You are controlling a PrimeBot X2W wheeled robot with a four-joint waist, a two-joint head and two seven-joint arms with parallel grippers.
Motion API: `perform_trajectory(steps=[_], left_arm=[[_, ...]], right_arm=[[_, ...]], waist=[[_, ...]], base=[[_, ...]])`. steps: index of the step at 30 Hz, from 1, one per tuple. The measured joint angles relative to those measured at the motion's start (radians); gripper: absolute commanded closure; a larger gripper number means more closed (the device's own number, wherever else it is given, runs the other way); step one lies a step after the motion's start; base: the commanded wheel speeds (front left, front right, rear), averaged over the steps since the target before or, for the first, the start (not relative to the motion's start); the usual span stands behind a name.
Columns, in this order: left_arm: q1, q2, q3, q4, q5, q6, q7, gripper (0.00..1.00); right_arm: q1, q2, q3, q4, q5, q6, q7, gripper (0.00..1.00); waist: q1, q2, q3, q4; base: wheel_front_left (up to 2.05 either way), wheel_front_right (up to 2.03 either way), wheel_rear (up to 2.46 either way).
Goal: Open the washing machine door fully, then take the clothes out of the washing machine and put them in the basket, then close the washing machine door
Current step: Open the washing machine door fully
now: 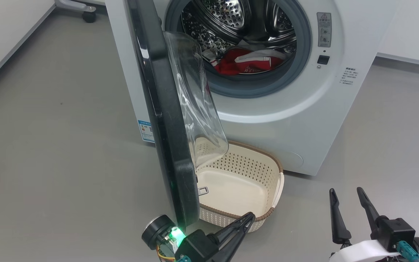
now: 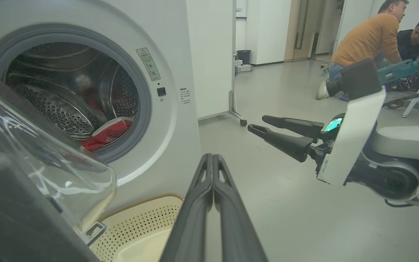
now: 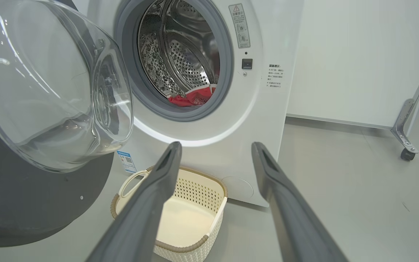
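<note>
- The washing machine (image 1: 304,120) is cut off by the head view's top edge, and its left front is hidden behind the open door.
- The washing machine door (image 1: 162,120) stands swung out, edge-on to the head camera. Its lower end is just beside the left gripper's wrist; whether they touch cannot be told.
- The glass bowl (image 1: 195,98) blurs the basket's far left corner.
- The basket (image 1: 276,174) sits on the floor against the machine's front, its left side hidden by the door. It holds no clothing.
- The clothes (image 1: 247,62) lie low in the drum, well beyond both grippers. Only red and white folds show, and no print is readable.
- The right gripper (image 1: 346,193) has its fingers spread and holds nothing, over the floor to the right of the basket.
- The left gripper (image 1: 248,218) has its fingers pressed together, pinching nothing. Its tips are at the basket's near rim and its body is cut off by the bottom edge.
</note>
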Motion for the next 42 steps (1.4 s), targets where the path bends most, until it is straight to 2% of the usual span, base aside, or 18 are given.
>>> perform_trajectory(steps=[6,21,29,42], left_arm=[[0.006,0.015,0.031,0.045,0.017,0.003,0.029,1.00],[-0.004,0.015,0.123,0.117,0.046,0.080,0.025,1.00],[-0.014,0.014,0.154,0.145,0.047,0.106,0.011,1.00],[-0.017,0.008,0.166,0.160,0.046,0.125,-0.015,1.00]], right_arm=[[0.000,0.004,-0.002,0.000,-0.005,0.006,0.000,0.00],[-0.001,0.007,-0.007,0.002,-0.018,0.015,0.000,0.00],[-0.001,0.011,-0.013,0.005,-0.021,0.022,0.000,0.00],[-0.002,0.014,-0.033,0.004,-0.026,0.023,0.000,0.00]], waist=[[0.0000,0.0000,0.011,-0.007],[0.0000,0.0000,0.026,-0.020],[0.0000,0.0000,0.032,-0.022],[0.0000,0.0000,0.038,-0.010]], base=[[0.00,0.00,0.00],[0.00,0.00,0.00],[0.00,0.00,0.00],[0.00,0.00,0.00]])
